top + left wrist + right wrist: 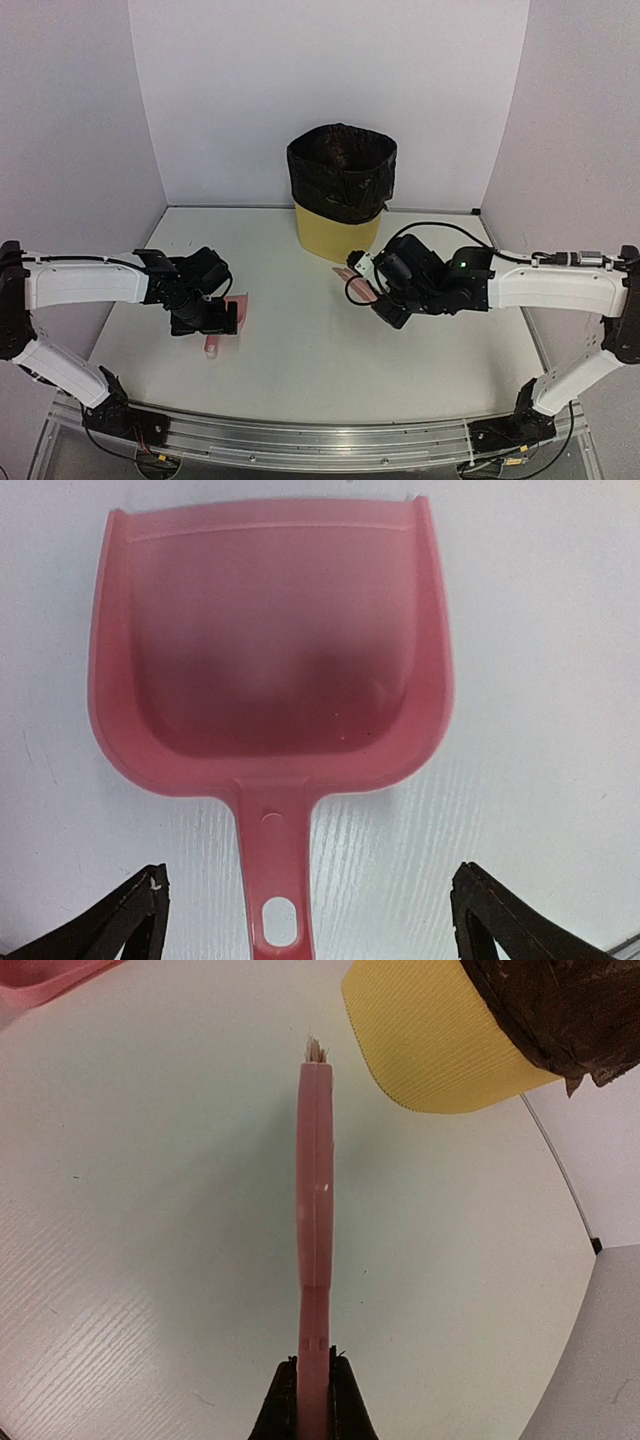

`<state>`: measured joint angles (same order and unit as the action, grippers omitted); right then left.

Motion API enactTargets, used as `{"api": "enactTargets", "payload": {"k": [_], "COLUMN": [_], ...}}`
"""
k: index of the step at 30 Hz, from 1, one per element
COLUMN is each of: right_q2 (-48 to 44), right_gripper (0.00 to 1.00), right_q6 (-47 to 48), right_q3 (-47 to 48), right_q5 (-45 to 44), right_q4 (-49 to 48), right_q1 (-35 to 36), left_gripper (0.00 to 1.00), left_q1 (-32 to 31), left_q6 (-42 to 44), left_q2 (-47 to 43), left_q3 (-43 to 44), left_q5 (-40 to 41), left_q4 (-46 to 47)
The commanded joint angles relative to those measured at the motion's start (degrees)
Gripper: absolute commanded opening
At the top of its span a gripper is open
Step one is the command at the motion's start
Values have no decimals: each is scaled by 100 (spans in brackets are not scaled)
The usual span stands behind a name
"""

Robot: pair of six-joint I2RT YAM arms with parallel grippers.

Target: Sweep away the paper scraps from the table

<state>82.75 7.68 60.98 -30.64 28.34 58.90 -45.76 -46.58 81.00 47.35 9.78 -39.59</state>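
Overhead and wrist views of a two-arm sweeping station. The flat white matte counter [300, 370] carries, at its 12 o'clock edge, a round yellow bin [335, 232] lined with a crinkled black plastic bag [342, 170]. The bag's dark interior is too indistinct to tell whether the paper scraps lie inside. Toward 9 o'clock of the counter's centre, a pink plastic dustpan [270, 650] lies flat on the surface. In the left wrist view its open mouth is at 12 o'clock and its slotted handle at 6 o'clock. The left claw [215, 318] hangs above that handle with its black fingers [135, 920] spread wide. One finger stands at 8 o'clock and the other at 4 o'clock of the wrist view, and both are apart from the handle. The right claw [313, 1400] sits toward 2 o'clock of the counter's centre, near the bin's base. Its fingers are pressed together, pinching the end of a slim pink plastic brush [313, 1210]. In the right wrist view the brush is seen edge-on, running from 6 o'clock up to 12 o'clock, where a pale tuft of bristles [316, 1050] shows at its far tip. The bin lies at 2 to 3 o'clock of the brush tip, near it but not touching. A corner of the dustpan appears at 11 o'clock of that view, well apart from the brush.
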Motion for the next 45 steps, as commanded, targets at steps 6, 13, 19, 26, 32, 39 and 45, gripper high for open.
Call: {"api": "enactTargets", "payload": {"k": [6, 13, 19, 26, 32, 39, 45], "right_q2": [1583, 2625, 2381, 2838, 3108, 3212, 3214], "right_gripper": [0, 0, 0, 0, 0, 0, 0], "right_q6": [1030, 1432, 1968, 3295, 3775, 3871, 3818], "right_q3": [1844, 2979, 2239, 2260, 2388, 2396, 2389], "right_q5": [257, -278, -197, -1615, -2193, -2250, -2203], "right_q4": [-249, -365, -1588, -3090, -3785, -3885, -3926], "right_q1": [485, 629, 1030, 1447, 1580, 1653, 1700], "left_gripper": [100, 100, 99, 96, 85, 66, 57], "left_q1": [12, 32, 32, 30, 27, 32, 32], "left_q6": [-1508, -1476, -1984, -2300, -2619, -2845, -3050], "left_q2": [-1633, -2837, -3870, -2858, -2407, -2430, -2314], "left_q3": [631, 242, -560, -50, 34, -234, -420], "left_q5": [1433, 179, -1144, -1377, -1084, -701, -492], "left_q4": [-2136, -621, 2174, 2178, 2114, 2449, 2760]}}
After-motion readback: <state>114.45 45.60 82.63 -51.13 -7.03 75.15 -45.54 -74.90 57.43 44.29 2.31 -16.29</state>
